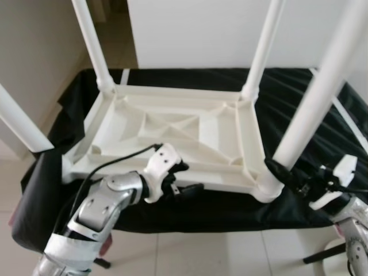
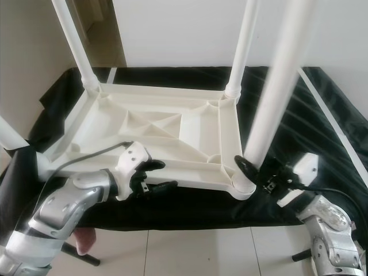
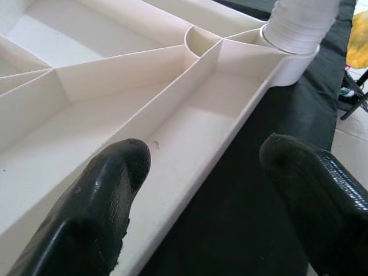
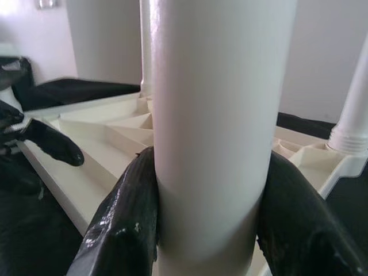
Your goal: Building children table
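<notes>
A white plastic children's table (image 1: 172,123) lies upside down on a black cloth, its legs pointing up. My right gripper (image 1: 275,169) is shut on the near right leg (image 1: 313,109), low down by its socket; in the right wrist view both black fingers (image 4: 123,224) press against the leg (image 4: 210,115). My left gripper (image 1: 187,177) is open at the table's near rim. In the left wrist view one finger (image 3: 98,207) hangs over the rim's inner channel (image 3: 190,132), the other over the cloth outside it.
The black cloth (image 1: 230,207) covers a low stand that ends just before me, with tiled floor (image 1: 190,253) below. The other legs rise at far left (image 1: 92,43), far right (image 1: 264,49) and near left (image 1: 20,123). A white wall (image 1: 195,29) stands behind.
</notes>
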Controlling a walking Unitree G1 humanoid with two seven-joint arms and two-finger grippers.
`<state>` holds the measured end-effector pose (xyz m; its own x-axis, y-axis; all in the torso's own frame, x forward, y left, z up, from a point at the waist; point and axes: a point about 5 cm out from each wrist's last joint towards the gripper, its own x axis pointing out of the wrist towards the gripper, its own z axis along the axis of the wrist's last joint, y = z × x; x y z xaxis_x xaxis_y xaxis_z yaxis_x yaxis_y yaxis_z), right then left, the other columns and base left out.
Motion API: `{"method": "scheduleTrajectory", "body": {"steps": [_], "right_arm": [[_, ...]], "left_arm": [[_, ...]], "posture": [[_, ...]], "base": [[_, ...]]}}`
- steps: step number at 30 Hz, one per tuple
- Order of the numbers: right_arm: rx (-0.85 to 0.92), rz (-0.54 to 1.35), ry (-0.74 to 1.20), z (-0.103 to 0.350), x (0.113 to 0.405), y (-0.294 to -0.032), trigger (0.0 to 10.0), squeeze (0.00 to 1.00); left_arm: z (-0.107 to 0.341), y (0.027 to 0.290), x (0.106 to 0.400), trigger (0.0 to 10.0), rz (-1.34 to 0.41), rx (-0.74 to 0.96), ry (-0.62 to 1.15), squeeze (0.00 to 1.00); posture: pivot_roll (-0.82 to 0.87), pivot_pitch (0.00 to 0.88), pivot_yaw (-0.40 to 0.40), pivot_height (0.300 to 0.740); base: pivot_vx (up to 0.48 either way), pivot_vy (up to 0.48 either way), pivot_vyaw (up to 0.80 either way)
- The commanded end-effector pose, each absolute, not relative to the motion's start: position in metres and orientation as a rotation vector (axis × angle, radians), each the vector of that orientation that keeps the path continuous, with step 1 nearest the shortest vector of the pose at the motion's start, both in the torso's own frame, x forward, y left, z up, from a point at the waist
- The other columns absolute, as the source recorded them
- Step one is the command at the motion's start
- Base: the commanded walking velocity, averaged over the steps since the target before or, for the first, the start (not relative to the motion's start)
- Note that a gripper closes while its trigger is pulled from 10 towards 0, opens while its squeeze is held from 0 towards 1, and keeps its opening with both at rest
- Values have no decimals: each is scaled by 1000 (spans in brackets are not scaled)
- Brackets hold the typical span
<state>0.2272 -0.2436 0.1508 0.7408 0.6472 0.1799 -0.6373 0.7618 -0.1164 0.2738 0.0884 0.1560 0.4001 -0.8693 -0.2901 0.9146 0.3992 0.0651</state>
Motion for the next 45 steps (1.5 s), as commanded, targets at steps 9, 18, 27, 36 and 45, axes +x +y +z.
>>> {"method": "scheduleTrajectory", "body": {"steps": [9,18,27,36,45], "right_arm": [[87,614,169,80,199,-257,10000,0],[93,616,155,81,204,-251,10000,0],[31,454,82,85,213,-247,10000,0],[35,340,-11,93,218,-234,10000,0],[44,294,-63,94,217,-228,10000,0]], "left_arm": [[159,89,272,10000,-1161,226,224,0],[159,88,272,10000,-1162,230,224,0],[158,88,270,10000,-1153,227,221,0],[158,86,269,10000,-1160,221,217,0],[158,84,269,10000,-1168,221,215,0]], "posture": [[-11,119,80,740],[-4,117,73,740],[-5,118,61,740],[-14,115,58,740],[-20,103,54,740]], "base": [[0,0,0],[0,0,0],[0,0,0],[0,0,0],[0,0,0]]}}
